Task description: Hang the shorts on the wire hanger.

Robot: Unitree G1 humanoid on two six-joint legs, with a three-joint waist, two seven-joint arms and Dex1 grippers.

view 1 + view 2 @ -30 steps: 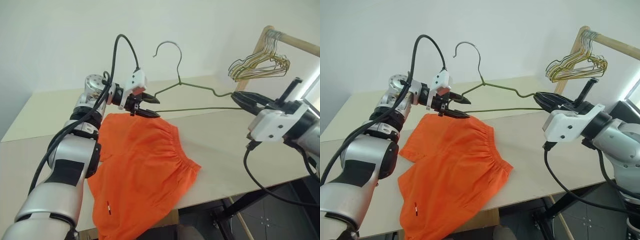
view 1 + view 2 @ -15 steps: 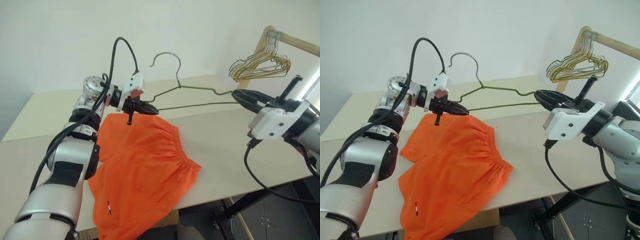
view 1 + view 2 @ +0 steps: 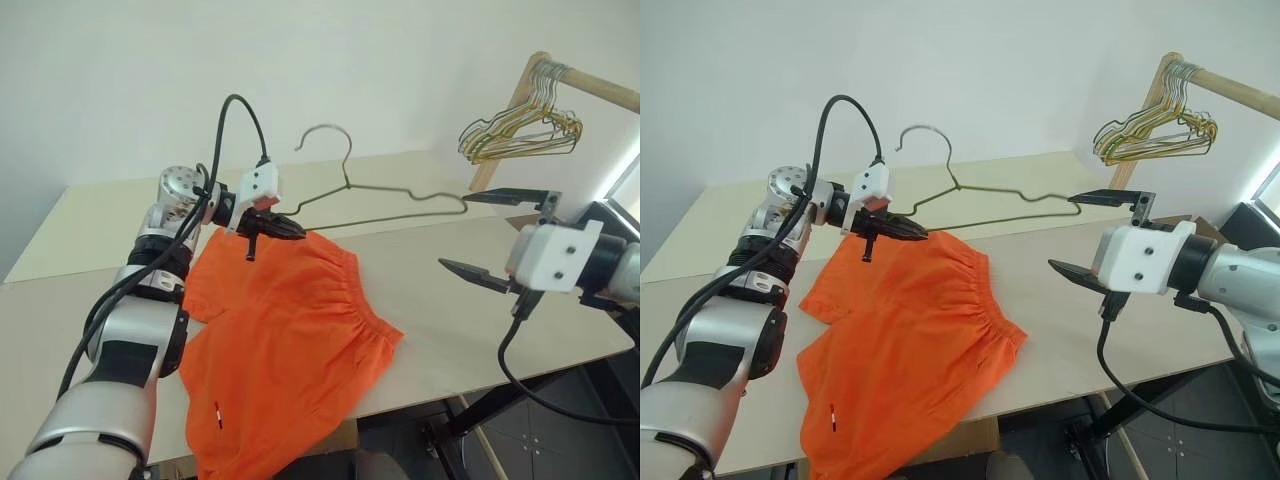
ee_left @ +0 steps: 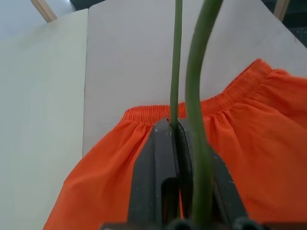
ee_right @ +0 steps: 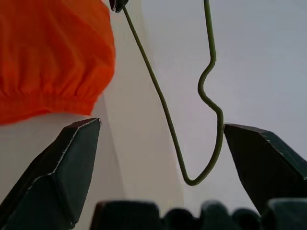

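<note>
**A:** Where's your hanger just now?

**B:** Your left gripper [image 3: 288, 228] has it. Its fingers [image 4: 165, 158] are clenched on the wire hanger [image 3: 385, 196] at the hanger's left corner, and the wire runs straight out from between them. The hanger hangs in the air above the worktop [image 3: 440, 300], hook [image 3: 325, 140] up towards twelve o'clock, its long bottom wire stretching away towards three o'clock.

**A:** And your right side?

**B:** Your right gripper [image 3: 497, 235] is released. One finger sits just beside the hanger's far corner, the other lower down towards six o'clock from it, with a wide gap between them. From the right wrist you can see the bent end of the wire lying in that gap, close against one finger; whether it touches I can't tell. Nothing is grasped there.

**A:** The shorts?

**B:** The shorts [image 3: 285, 340] lie flat on the worktop at about seven o'clock from the hanger, below your left gripper. The gathered waistband [image 3: 355, 300] faces two o'clock, and one leg droops over the near edge of the worktop; there's a small white mark [image 3: 217, 414] near that hem. The hanger is above the cloth, not through it, so the shorts are not yet hung.

**A:** Anything else near you?

**B:** A bunch of wire hangers [image 3: 520, 132] on a wooden rail [image 3: 590, 88] at about two o'clock, well apart from your right gripper.
</note>
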